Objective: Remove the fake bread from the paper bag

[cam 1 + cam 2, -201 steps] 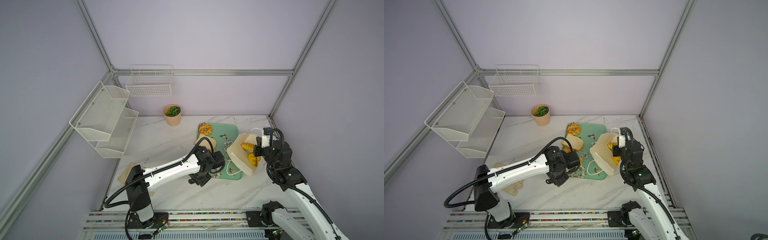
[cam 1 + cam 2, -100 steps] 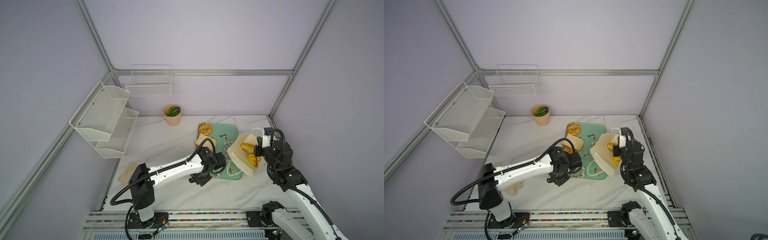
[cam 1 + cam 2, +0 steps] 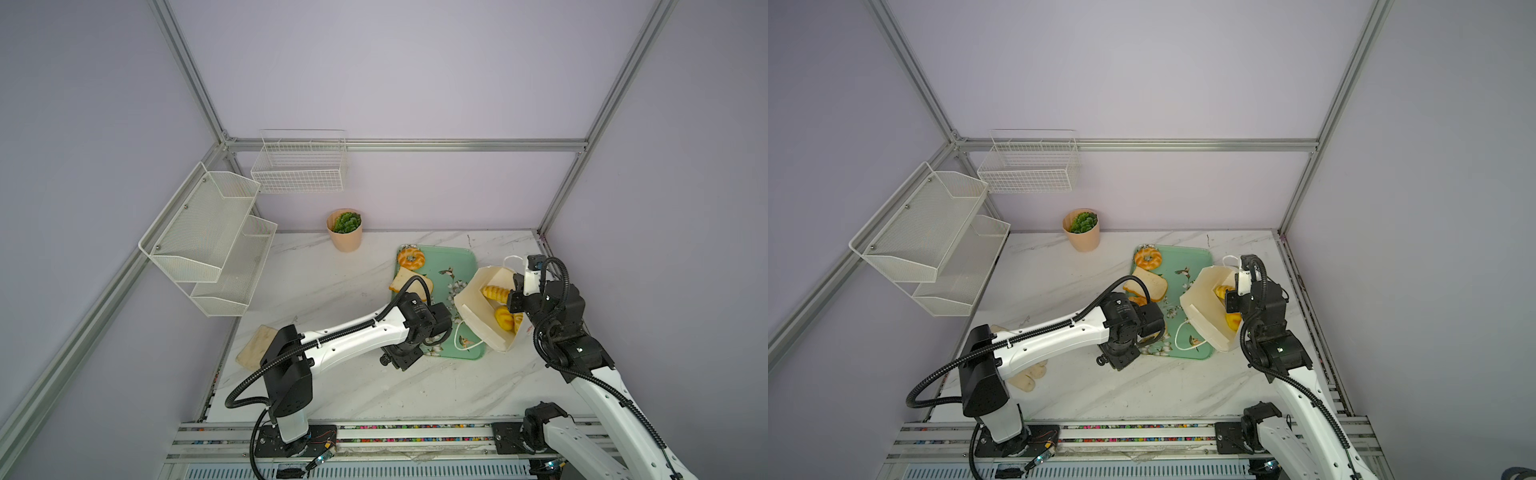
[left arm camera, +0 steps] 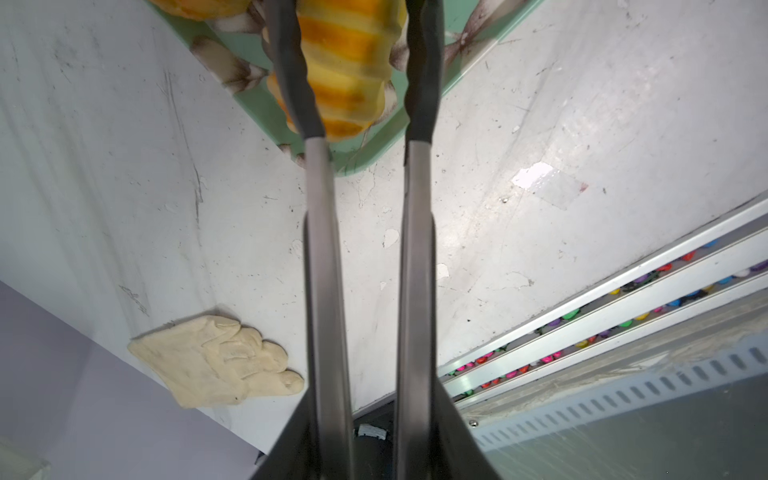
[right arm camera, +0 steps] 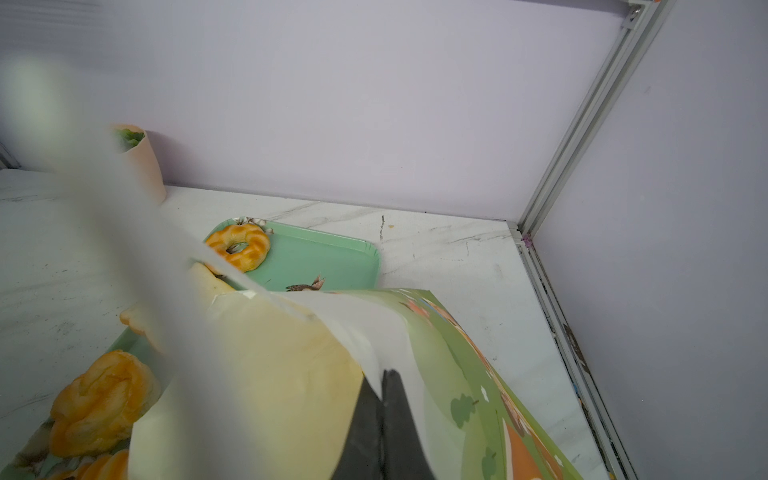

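The white paper bag (image 3: pixel 478 320) (image 3: pixel 1200 316) leans tilted over the right side of the green tray (image 3: pixel 453 262), with its mouth facing up. My right gripper (image 5: pixel 381 374) (image 3: pixel 517 291) is shut on its rim. Inside lie a ridged loaf (image 3: pixel 494 292) and rounder fake bread (image 3: pixel 504 318). A donut (image 3: pixel 410 258) (image 5: pixel 239 246), a toast slice (image 3: pixel 409 279) and a knotted bun (image 5: pixel 99 399) lie on the tray. My left gripper (image 4: pixel 351 12) hangs over the tray's near corner, jaws apart astride a ridged loaf (image 4: pixel 353 75) that rests on the tray.
A peach plant pot (image 3: pixel 344 230) stands at the back wall. A beige glove (image 4: pixel 216 359) (image 3: pixel 253 347) lies at the table's left edge. Wire shelves (image 3: pixel 208 232) and a wire basket (image 3: pixel 299 166) hang on the left and back walls. A rail (image 3: pixel 374 432) borders the front.
My left arm has shifted slightly to the right over the tray's near end. The right arm and the bag have stayed put.
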### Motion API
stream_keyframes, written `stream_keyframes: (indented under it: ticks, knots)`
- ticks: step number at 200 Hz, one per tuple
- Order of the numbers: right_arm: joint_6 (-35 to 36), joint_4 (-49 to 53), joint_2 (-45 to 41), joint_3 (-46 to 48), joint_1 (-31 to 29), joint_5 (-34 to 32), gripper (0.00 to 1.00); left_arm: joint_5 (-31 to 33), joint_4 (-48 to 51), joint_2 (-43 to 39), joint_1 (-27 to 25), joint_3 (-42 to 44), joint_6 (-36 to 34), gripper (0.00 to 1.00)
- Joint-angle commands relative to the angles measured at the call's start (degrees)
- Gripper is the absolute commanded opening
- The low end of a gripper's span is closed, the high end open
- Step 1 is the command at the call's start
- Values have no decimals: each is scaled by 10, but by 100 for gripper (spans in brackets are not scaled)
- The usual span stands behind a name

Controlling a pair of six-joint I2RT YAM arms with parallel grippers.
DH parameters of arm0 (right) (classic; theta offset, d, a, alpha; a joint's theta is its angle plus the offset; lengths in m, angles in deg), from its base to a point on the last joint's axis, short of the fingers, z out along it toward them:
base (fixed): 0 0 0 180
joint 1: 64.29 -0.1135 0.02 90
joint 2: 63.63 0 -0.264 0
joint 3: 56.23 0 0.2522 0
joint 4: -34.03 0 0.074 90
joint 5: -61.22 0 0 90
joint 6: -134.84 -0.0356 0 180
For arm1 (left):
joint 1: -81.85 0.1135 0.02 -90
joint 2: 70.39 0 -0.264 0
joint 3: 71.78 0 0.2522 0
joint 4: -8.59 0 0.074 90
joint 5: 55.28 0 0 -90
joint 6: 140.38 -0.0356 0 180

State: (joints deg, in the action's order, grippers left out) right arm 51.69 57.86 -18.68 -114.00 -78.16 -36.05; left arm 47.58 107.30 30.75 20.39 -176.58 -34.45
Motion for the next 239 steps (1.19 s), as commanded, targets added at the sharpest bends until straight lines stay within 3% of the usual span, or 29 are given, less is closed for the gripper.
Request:
stream_keyframes:
  ticks: [1,97,127,188,217,239]
  knots:
    - [-8,-12,-7,1,1,-4,0,5,7,-20,4,-10,2,41]
    - [-6,-6,-12,0,0,-2,0,16,8,-73,4,-34,15,45]
    - [6,0,-22,2,1,-2,0,6,4,-98,4,-47,15,34]
    - [120,39,-75,11,0,45,0,36,-39,-157,2,-91,-2,23]
    - [165,48,-114,30,0,63,0,-15,-123,-174,-8,-109,-76,24]
    - [192,56,-137,45,0,92,0,-12,-160,-157,-45,-136,-108,24]
